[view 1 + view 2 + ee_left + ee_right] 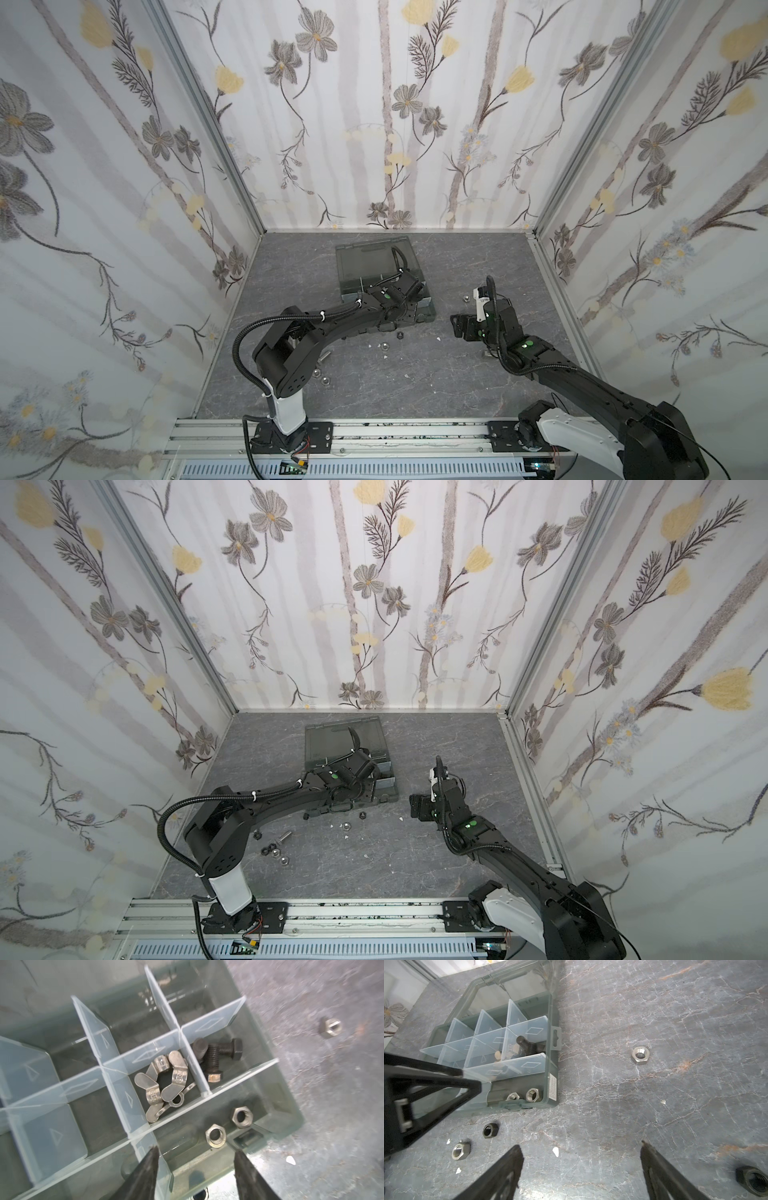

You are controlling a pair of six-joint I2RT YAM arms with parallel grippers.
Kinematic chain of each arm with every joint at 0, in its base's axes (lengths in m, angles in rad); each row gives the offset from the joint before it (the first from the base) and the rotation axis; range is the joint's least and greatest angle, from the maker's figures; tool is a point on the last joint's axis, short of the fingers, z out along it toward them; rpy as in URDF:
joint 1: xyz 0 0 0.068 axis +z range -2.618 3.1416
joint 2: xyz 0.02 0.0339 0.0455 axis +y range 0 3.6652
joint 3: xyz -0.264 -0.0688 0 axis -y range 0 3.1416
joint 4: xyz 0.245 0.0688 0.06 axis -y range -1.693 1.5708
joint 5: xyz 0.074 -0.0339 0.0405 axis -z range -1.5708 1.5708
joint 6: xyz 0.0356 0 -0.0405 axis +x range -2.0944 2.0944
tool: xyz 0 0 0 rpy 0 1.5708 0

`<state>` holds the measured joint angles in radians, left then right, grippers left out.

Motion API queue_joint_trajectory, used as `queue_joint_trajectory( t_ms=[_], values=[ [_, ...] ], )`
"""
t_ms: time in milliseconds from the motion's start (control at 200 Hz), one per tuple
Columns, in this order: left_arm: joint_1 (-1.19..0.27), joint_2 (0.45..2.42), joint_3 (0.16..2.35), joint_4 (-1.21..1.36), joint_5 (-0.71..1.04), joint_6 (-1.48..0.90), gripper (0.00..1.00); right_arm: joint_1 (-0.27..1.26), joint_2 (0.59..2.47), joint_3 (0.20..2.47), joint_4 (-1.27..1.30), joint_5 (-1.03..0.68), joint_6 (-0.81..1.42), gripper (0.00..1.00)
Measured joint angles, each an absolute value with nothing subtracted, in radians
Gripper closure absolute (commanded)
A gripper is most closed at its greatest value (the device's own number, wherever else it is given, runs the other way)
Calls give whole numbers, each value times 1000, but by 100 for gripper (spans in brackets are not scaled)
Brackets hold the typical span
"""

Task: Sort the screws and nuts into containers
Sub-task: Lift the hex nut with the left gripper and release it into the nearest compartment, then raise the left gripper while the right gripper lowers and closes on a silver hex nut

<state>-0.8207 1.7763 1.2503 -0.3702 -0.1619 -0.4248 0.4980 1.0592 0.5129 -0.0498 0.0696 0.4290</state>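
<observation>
While the left gripper (195, 1149) and right gripper (580, 1144) both gape empty, the left could snag the pale divider (143, 1145) beside it when lifting.

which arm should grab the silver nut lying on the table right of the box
Right: the right gripper, open, hovers close to that silver nut; the left gripper is over the box.
</observation>
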Motion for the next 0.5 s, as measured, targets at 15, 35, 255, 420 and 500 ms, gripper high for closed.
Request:
queue_joint_trajectory(
  t_ms=[15,35,255,420,500],
  values=[
    [-821,1768,1249,-370,-162,-425,30,495,1061,514,-50,69,429,14],
    [-821,1758,1247,-370,-162,-425,28,490,1068,517,-50,70,430,14],
    [-821,1616,1181,-355,-162,-422,16,461,1147,566,-54,70,437,15],
    [-821,1473,1099,-350,-169,-422,11,440,1220,631,-69,77,436,15],
    [-821,1405,1062,-347,-177,-422,9,429,1246,658,-83,81,432,15]
  ],
)
